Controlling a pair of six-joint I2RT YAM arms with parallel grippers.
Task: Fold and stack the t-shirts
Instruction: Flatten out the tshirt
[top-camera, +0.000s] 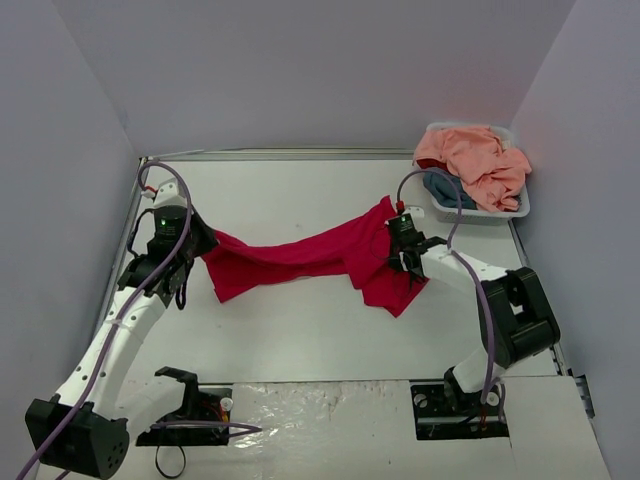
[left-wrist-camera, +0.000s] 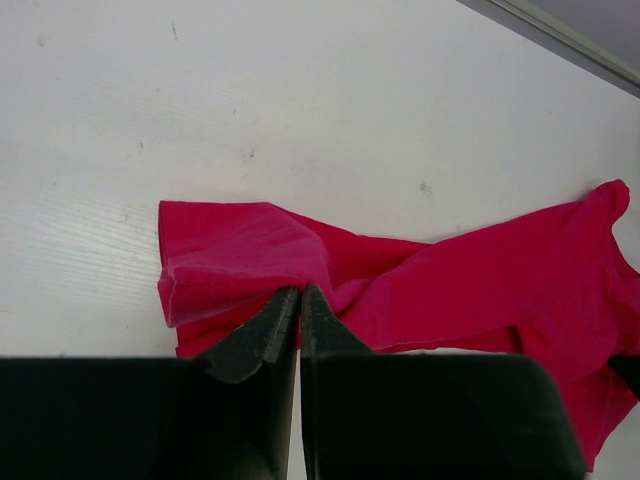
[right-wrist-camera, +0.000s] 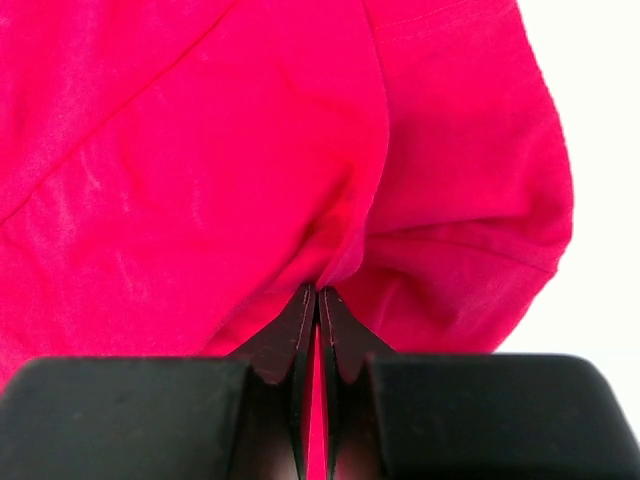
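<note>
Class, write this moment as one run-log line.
left claw: shut on red t-shirt | right claw: shut on red t-shirt | red t-shirt: spread between both, unfolded | basket: peach t-shirt, teal t-shirt, dark red cloth

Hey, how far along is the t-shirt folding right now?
Done: no folded shirt or stack shows yet. In hand: the left gripper and right gripper are each shut on the red t-shirt, holding it stretched between them. Left: folding it, then the peach t-shirt, teal t-shirt and dark red cloth heaped in the white basket.

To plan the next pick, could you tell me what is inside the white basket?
A peach-pink shirt heaped over a teal-blue shirt; a dark red cloth also shows beneath the peach one.
</note>
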